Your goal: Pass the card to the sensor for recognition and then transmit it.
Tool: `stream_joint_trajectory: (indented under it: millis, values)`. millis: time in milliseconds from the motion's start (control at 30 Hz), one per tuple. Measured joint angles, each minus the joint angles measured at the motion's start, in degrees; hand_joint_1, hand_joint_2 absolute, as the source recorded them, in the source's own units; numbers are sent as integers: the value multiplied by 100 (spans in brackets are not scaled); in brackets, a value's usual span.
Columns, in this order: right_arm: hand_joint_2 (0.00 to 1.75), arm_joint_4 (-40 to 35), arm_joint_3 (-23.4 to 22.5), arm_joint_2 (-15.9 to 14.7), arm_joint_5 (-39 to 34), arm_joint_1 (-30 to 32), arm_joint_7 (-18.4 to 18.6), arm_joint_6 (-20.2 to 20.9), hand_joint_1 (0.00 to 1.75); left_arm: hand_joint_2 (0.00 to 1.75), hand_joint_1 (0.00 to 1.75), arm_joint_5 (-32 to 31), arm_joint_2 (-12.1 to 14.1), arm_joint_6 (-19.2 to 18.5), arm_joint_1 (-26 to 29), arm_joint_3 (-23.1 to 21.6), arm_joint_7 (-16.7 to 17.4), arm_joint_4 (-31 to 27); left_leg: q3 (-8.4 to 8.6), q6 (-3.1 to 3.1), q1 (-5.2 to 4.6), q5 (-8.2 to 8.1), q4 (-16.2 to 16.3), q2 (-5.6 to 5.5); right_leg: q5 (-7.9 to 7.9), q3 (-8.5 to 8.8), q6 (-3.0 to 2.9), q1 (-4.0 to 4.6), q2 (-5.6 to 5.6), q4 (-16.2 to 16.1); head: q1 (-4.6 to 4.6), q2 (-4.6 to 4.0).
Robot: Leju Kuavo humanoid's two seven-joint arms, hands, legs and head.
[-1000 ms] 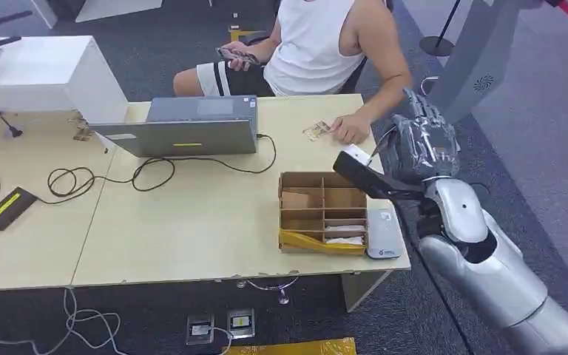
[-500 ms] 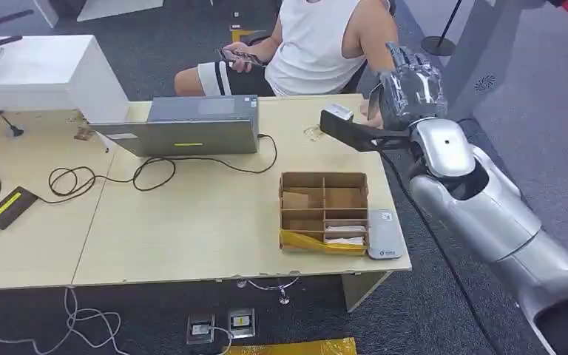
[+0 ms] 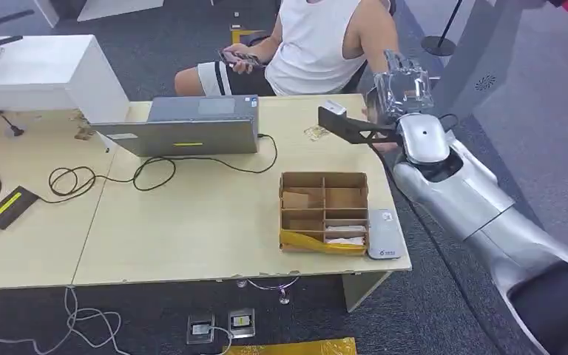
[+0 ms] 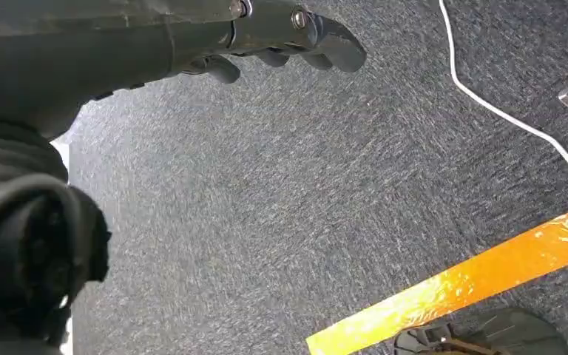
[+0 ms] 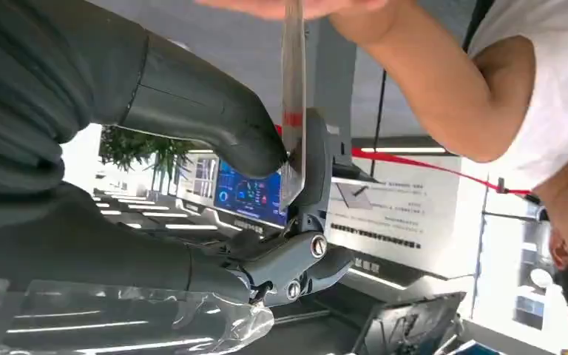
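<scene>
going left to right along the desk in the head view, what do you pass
black power adapter → coiled black cable → laptop → cardboard divider box → white card reader

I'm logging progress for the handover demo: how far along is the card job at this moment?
Nearly finished, it seems. The right hand pinches the card and holds it up beside the seated person, well away from the white reader at the table's front edge, so the scan step looks over, though nothing confirms it. In hand: the pass, with the person's hand at the card's far end. Left: letting go.
</scene>
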Motion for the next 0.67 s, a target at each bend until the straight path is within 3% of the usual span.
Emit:
stream_joint_trajectory:
  millis: [533, 567, 600, 667]
  values:
    - [175, 534, 61, 24, -140, 0, 77, -120, 175, 0, 0, 22, -4, 41, 88, 0, 0, 0, 1, 0, 0, 0, 0, 1, 0, 0, 0, 0, 1, 0, 0, 0]
    - [175, 549, 66, 26, -140, 0, 77, -120, 93, 0, 0, 24, -4, 41, 92, 0, 0, 0, 0, 0, 0, 0, 0, 1, 0, 0, 0, 0, 1, 0, 0, 0]
    - [175, 573, 70, 33, -142, 1, 77, -120, 0, 0, 0, 22, -4, 42, 96, 0, 0, 0, 0, 0, 0, 0, 0, 1, 0, 0, 0, 0, 1, 0, 0, 0]
    - [175, 604, 72, 37, -144, 2, 77, -123, 0, 0, 0, 24, -4, 42, 107, 0, 0, 0, 1, 0, 0, 0, 0, 2, 0, 0, 0, 0, 1, 0, 0, 0]
